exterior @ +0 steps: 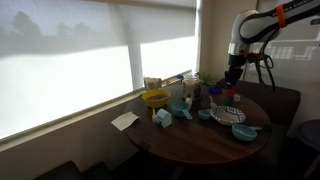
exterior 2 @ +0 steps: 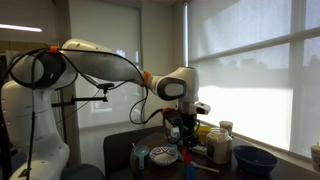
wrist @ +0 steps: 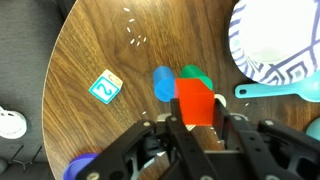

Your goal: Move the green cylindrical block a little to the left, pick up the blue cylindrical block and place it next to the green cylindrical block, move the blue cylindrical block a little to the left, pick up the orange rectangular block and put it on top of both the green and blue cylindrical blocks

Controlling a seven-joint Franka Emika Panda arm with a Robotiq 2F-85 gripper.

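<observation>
Where the white arm (exterior 2: 100,62) arcs over from its base and turns its wrist straight down at the round wooden table (wrist: 100,40), the gripper (wrist: 197,120) points at the tabletop. Its dark fingers (wrist: 173,122) pinch the orange rectangular block (wrist: 195,100) from both sides. The block is a smooth, flat-faced red-orange piece. In the wrist view its longer side seems to run away from the fingers, though I cannot be sure. It hangs near the blue-patterned plate (wrist: 270,50), clear of the rim, and overlaps two plain cylinders. The green cylindrical block (wrist: 194,72) is the one nearer the plate. The blue cylindrical block (wrist: 162,84) is just beside it, on the side away from the plate. Both seem to stand on end, rounded tops showing. Whether the orange block rests on them I cannot tell.
</observation>
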